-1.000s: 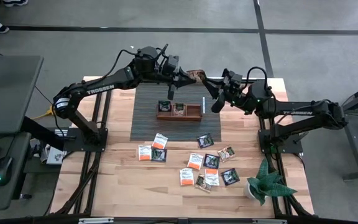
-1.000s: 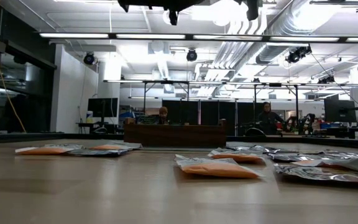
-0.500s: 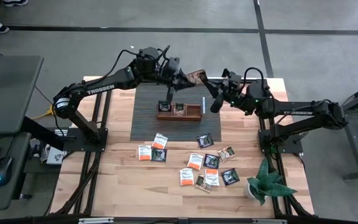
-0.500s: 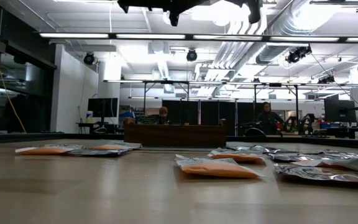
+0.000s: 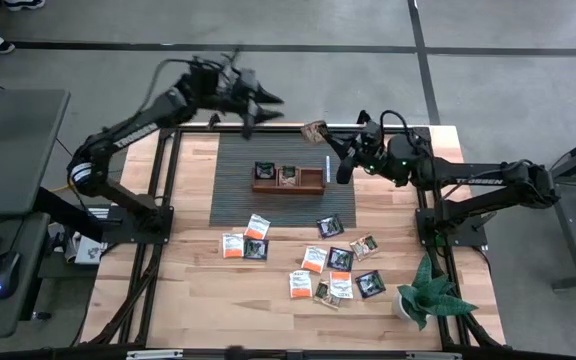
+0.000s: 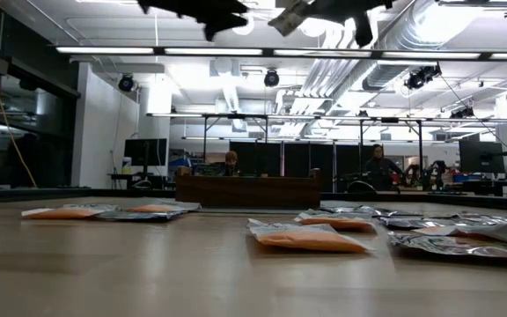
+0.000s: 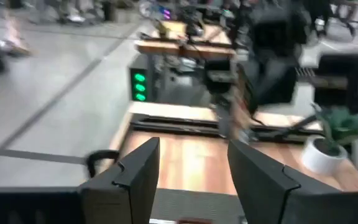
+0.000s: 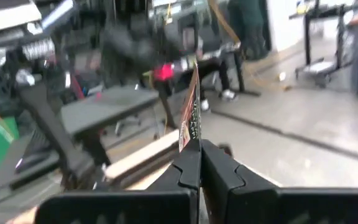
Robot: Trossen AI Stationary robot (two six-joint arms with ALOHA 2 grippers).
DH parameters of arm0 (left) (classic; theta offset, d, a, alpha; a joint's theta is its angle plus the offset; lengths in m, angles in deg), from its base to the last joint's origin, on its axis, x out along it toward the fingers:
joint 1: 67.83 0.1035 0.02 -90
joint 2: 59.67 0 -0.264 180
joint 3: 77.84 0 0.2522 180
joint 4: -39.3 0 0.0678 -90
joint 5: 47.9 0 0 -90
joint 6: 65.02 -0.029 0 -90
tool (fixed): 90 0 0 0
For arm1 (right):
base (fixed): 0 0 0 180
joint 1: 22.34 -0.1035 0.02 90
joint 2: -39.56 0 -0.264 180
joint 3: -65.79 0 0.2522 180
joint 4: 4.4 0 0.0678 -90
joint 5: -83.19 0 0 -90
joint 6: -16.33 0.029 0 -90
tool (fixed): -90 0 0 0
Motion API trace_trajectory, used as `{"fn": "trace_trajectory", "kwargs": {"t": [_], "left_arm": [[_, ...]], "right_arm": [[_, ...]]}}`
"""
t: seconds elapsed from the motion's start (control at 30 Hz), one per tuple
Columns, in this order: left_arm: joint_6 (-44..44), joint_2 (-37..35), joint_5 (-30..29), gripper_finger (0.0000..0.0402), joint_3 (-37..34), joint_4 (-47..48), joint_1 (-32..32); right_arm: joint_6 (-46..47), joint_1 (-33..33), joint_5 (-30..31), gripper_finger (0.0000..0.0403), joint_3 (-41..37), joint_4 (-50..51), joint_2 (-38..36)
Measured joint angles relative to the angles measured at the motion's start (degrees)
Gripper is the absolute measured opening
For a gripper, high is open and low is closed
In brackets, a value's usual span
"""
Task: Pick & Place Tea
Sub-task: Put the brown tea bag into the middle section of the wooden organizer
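I see the right gripper point(image 5: 324, 133) pinching one tea sachet point(image 5: 315, 129) above the mat's point(image 5: 233, 195) far edge. The left gripper point(image 5: 255, 105), fingers spread, is beyond the table's point(image 5: 198, 300) far edge.

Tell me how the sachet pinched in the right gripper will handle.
The flat brown tea sachet stands edge-up from the right gripper without drooping, so it's probably fairly stiff. It looks thin, likely light. Held by one edge only, it might slip.

Glossy foil sachets point(image 5: 313, 259) (crinkled) on matt pale wood table point(image 5: 198, 300)
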Motion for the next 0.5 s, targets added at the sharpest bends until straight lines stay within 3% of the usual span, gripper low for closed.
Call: {"fn": "trace_trajectory", "kwargs": {"t": [0.13, 0.3, 0.5], "left_arm": [[-0.06, -2.99, 5.73, 0.0183, -0.12, 5.42, 5.76], [-4.23, -5.32, 10.54, 0.0177, -0.02, 13.58, 8.51], [-8.62, -6.58, 14.29, 0.0176, -1.41, 21.08, 9.25]], "right_arm": [[3.00, 1.76, -5.47, 0.0000, -0.02, 5.38, 0.02], [4.09, 5.42, -12.17, 0.0000, 0.50, 7.19, 1.00], [-0.03, 8.66, -19.09, 0.0000, 12.59, 19.00, 9.84]]}}
